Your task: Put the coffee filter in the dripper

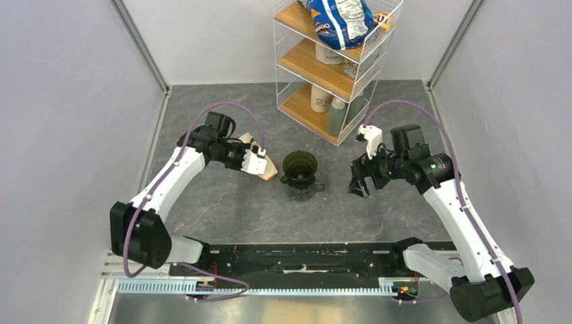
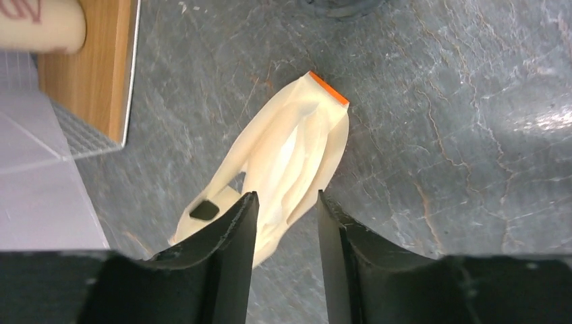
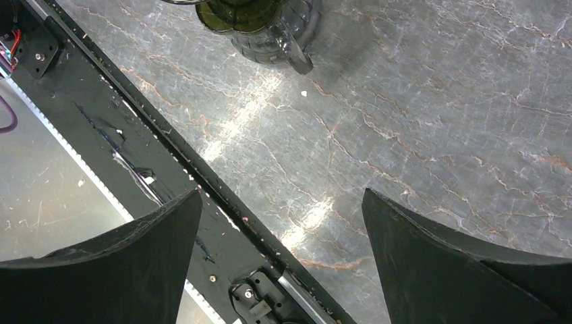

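**Filter in its packet at the left tool, dripper off to the right**

The left tool (image 2: pixel 287 197) is well above the table (image 1: pixel 229 209). Its fingers are set about halfway apart, above the near, open end of a cream packet (image 2: pixel 266 145). The gap between them is empty, with the paper below.

The filter (image 2: pixel 295 152) shows as a paler, whiter fold inside the packet's gaping mouth. It runs from below the fingers toward the packet's orange far end. It looks thin, creased and flat. The packet's sides cover most of it, so its outline is unclear. The packet lies flat on the table, slanting away from the tool.

The dripper (image 1: pixel 300 165) stands near the packet, to its right and not touching it, about mid-table. It is dark, with a round rim facing up. A grey-clear vessel (image 3: pixel 276 40) with a small handle is right against it on the near side. I cannot tell whether the dripper sits on it.

The right tool (image 1: pixel 357 187) hovers to the right of the dripper, apart from it, with its jaws wide and nothing between them. A wire rack (image 1: pixel 324 67) stands at the back of the table.
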`<state>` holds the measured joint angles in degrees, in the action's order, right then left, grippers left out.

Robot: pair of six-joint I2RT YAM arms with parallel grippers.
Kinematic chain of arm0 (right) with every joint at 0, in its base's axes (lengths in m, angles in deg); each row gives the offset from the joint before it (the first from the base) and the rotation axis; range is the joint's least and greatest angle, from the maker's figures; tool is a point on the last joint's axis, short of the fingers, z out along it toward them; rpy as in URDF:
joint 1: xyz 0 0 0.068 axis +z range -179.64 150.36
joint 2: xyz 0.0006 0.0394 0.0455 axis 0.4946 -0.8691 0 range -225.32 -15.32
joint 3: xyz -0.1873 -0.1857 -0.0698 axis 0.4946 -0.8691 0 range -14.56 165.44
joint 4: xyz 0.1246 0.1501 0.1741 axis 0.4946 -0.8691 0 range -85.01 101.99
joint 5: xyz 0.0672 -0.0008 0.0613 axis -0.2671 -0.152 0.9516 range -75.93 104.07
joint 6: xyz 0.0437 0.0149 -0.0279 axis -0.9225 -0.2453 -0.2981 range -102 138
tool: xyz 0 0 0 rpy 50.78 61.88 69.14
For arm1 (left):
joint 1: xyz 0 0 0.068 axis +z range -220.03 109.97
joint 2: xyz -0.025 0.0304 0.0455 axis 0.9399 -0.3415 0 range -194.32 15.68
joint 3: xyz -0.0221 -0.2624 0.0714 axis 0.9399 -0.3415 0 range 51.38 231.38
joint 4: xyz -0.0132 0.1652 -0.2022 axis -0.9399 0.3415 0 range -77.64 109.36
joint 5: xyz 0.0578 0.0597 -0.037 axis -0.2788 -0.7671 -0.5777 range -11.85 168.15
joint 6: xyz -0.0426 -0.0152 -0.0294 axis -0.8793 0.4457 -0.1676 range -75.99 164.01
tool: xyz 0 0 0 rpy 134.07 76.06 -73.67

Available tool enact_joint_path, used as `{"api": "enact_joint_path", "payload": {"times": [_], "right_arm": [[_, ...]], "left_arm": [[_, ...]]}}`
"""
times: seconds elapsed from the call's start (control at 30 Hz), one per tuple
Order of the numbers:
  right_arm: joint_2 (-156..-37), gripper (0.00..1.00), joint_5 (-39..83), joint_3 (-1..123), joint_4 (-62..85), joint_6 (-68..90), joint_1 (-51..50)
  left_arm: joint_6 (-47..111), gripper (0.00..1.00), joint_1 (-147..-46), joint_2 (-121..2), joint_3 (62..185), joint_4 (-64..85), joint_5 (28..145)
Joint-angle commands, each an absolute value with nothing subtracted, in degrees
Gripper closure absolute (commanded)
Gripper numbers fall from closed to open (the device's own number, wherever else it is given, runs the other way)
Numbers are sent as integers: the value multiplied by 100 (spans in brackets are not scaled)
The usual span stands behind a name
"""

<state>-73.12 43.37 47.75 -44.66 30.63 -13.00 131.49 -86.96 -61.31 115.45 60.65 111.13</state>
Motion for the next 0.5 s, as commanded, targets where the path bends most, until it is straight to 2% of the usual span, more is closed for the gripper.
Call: {"api": "enact_joint_path", "payload": {"times": [0.0,0.13,0.47], "right_arm": [[-7146,3,4397,4769,-4468,3044,-1316],[-7106,3,4369,4736,-4505,3066,-1312],[-7096,3,4305,4723,-4514,3084,-1312]], "left_arm": [[14596,57,-8887,-6444,11720,6188,11131],[14720,67,-9012,-6694,11750,6005,10977],[14886,69,-9098,-7057,11872,5847,10671]]}}
